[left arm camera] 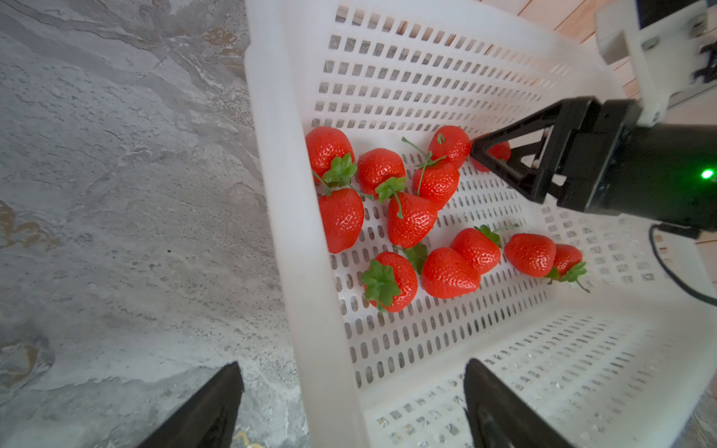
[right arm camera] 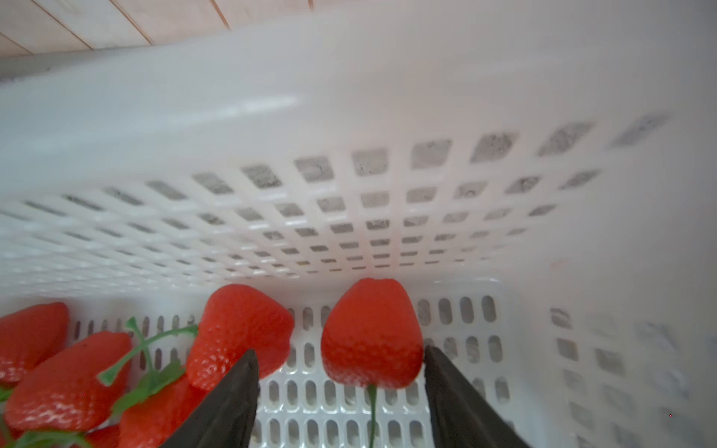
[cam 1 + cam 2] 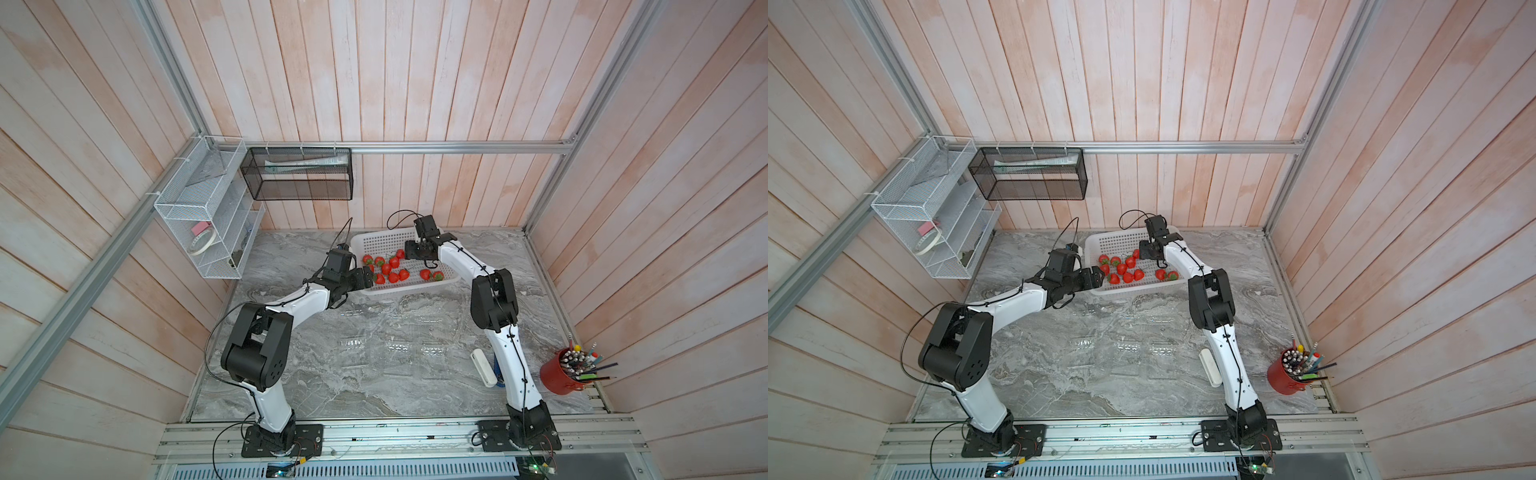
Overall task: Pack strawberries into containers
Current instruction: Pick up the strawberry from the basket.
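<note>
strawberries (image 1: 411, 221) all lie in the white perforated basket (image 1: 426, 77); they look light, glossy and probably slippery, so i'd pinch across the broad shoulder, never the thin stem. my right gripper (image 2: 341, 388) stands open around one berry (image 2: 372, 337) close to a basket wall, not yet squeezing. my left gripper (image 1: 351, 364) gapes wide, one finger over the marble (image 1: 116, 194), one over the basket. the clear clamshell containers (image 3: 397, 345) look empty

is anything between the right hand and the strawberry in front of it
Nothing visible does. The strawberry lies on the basket floor between the fingers of the open right hand; a neighbouring strawberry sits beside one finger.
</note>
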### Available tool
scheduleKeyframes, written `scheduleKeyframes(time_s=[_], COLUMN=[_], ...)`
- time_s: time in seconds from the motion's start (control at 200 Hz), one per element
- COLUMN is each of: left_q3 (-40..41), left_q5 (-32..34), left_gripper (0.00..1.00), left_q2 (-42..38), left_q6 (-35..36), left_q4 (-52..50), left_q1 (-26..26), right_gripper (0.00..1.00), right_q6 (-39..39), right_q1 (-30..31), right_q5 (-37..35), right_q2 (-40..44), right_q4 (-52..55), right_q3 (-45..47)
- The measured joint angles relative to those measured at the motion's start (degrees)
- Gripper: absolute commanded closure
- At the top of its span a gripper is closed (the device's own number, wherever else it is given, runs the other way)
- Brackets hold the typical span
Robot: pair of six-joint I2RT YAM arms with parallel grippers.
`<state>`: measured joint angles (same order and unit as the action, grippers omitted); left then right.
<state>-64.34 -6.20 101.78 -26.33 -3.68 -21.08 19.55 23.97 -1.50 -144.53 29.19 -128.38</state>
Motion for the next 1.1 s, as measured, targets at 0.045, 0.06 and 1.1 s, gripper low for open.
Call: scheduleKeyframes(time_s=[0.045, 0.06, 1.1], left_q3=[0.0, 0.0, 0.0], left_q5=[0.0, 0.0, 0.02], left_gripper=[0.08, 0.08, 0.08], left_q2=[0.0, 0.0, -0.04], left_q6=[0.0, 0.0, 0.02], left_q4=[0.0, 0.0, -0.02], left_q1=[0.0, 0.0, -0.11], right_gripper=[0.32, 0.32, 0.57], right_q6=[0.2, 0.24, -0.04], right_q1=[-0.09, -0.13, -1.09], right_q5=[-0.11, -0.15, -1.03], right_q2=[-0.13, -0.22, -3.15], right_q4=[-0.39, -0.5, -1.36], right_q3=[-0.94, -1.25, -0.63])
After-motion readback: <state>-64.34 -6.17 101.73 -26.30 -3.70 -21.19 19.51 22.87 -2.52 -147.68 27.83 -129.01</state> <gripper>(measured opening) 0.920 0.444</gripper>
